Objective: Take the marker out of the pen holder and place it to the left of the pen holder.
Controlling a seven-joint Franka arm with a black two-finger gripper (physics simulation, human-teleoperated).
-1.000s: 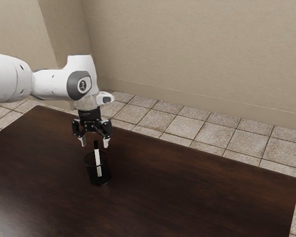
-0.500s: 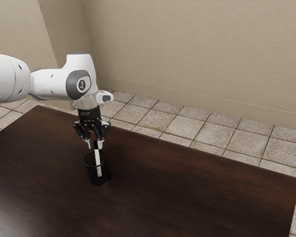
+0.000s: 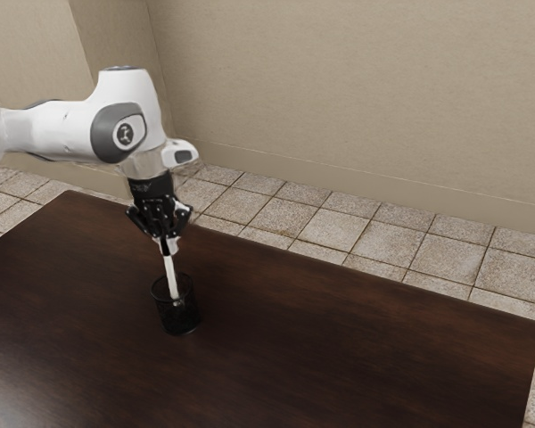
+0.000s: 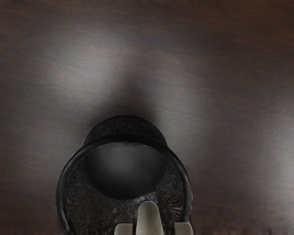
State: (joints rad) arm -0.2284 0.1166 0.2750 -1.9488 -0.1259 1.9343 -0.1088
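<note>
The white marker stood slightly tilted in the exterior view's left half, its upper, black-capped end pinched between the fingertips of the gripper, its lower end inside the upper part of the black pen holder. The holder sat upright on the dark wooden table, left of the exterior view's centre. The white arm came in from the upper left. Beyond the table, a tiled floor met a beige wall.

High side view, wrist closer, holder shared
</note>
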